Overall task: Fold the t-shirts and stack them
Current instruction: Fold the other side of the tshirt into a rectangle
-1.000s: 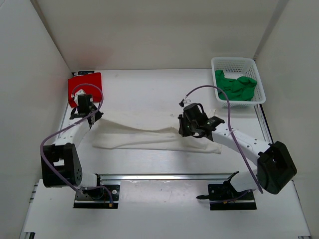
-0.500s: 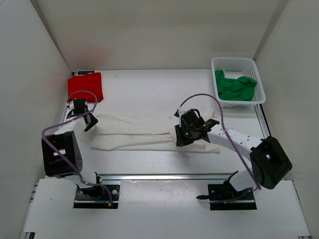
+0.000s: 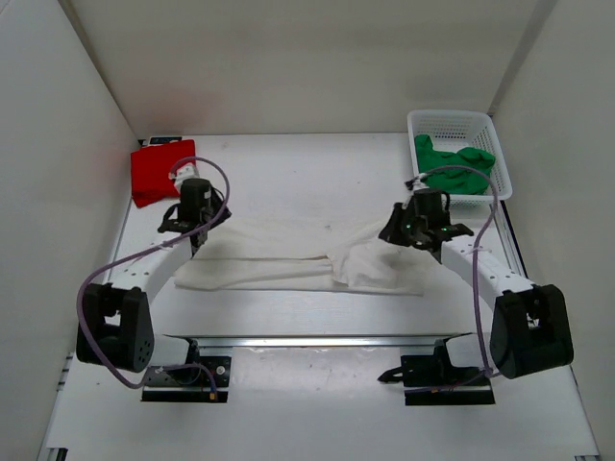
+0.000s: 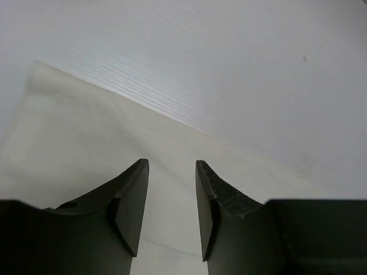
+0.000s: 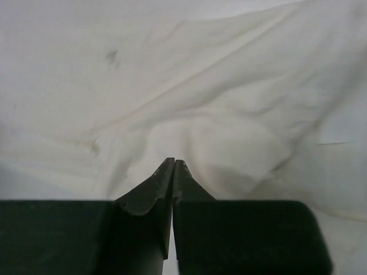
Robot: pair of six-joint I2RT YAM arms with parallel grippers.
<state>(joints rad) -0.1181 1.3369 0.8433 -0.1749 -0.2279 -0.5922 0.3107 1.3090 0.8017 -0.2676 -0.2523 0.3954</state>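
The white t-shirt lies in a long creased band across the middle of the table, bunched at its right end. A red t-shirt sits folded at the back left. The green t-shirt is crumpled in the basket. My left gripper hovers open over the white shirt's left end, with nothing between its fingers. My right gripper is above the white shirt's right end, shut with no cloth in it; the wrist view shows its closed tips in front of rumpled white cloth.
A white mesh basket stands at the back right corner. White walls enclose the table on three sides. Both arm bases and a metal rail run along the near edge.
The left gripper let go of the white shirt and moved right, over its left end. The right gripper opened, shut again and moved from the shirt's middle toward its right end.
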